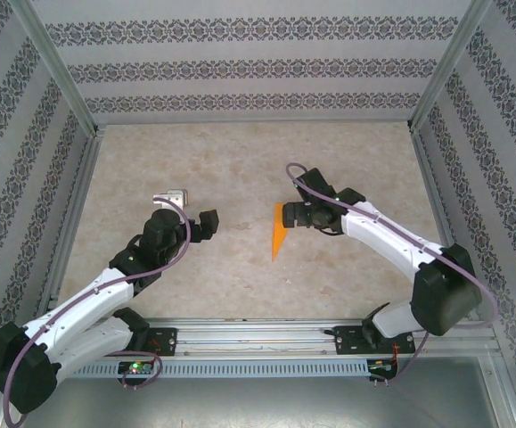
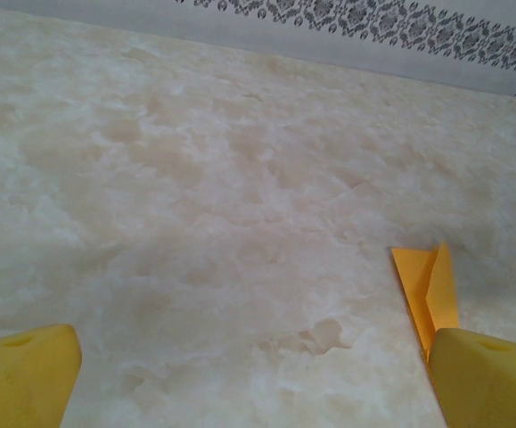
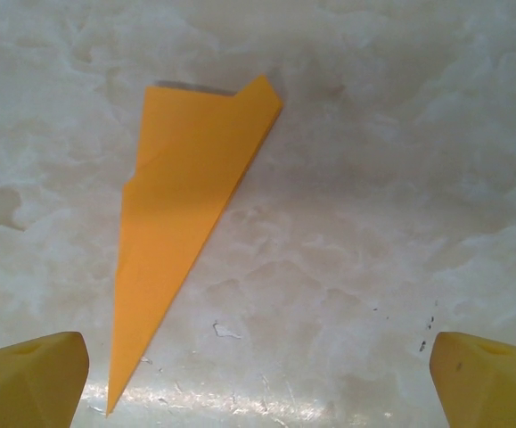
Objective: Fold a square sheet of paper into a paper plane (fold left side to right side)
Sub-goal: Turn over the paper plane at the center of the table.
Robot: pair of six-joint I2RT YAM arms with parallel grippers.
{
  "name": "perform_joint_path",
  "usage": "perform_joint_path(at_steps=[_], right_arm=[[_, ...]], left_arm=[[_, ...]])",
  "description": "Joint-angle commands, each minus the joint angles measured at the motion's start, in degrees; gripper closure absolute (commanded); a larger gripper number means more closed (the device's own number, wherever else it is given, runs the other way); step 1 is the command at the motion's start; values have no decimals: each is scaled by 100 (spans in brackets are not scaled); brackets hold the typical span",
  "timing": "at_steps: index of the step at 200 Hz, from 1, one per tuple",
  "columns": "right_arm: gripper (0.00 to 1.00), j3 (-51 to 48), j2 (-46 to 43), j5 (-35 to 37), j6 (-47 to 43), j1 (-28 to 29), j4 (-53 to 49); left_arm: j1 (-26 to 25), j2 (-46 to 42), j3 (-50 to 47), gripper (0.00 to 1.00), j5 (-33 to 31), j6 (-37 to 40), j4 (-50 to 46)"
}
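I see the paper plane [image 1: 280, 232], a thin matte orange sheet folded into a slim pointed dart, lying flat on the pale marbled table [image 1: 240, 152]. It sits a little right of centre, and from above its sharp tip points toward the arm bases. Through the right wrist camera the paper plane [image 3: 191, 205] has a wide end that is uneven, with one corner standing out past a short straight edge. A small step breaks its left side. Through the left wrist camera the paper plane [image 2: 429, 294] shows a crease running down its length between two layers.

My right gripper [image 1: 295, 214] hovers just beside the wide end, on its right. It is released, with the yellow fingertips [image 3: 30, 379] spread wide and nothing between them. The dart's tip lies close to the left-hand one without touching it. My left gripper [image 1: 208, 225] is also released and empty, and it stands well apart from the paper on the left.

Bare table runs between the two grippers and on to the far wall [image 1: 258, 71]. Patterned walls close in the left and right sides. A metal rail [image 1: 258, 337] marks the near edge. A small pale camera [image 1: 173, 194] sits on the left arm.
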Motion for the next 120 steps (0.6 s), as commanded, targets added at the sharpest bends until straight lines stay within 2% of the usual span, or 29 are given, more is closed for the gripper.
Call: perform_joint_path(at_steps=[1, 23, 63, 120], right_arm=[[2, 560, 485, 562, 340, 315, -651], [2, 1181, 1174, 824, 450, 632, -1166], [12, 2272, 2407, 802, 726, 882, -1806], [19, 2745, 3203, 833, 1239, 913, -1773]], left_arm=[[125, -62, -94, 0, 21, -3, 136], [143, -61, -117, 0, 32, 32, 33], [179, -68, -137, 0, 143, 110, -45], [215, -52, -218, 0, 258, 120, -87]])
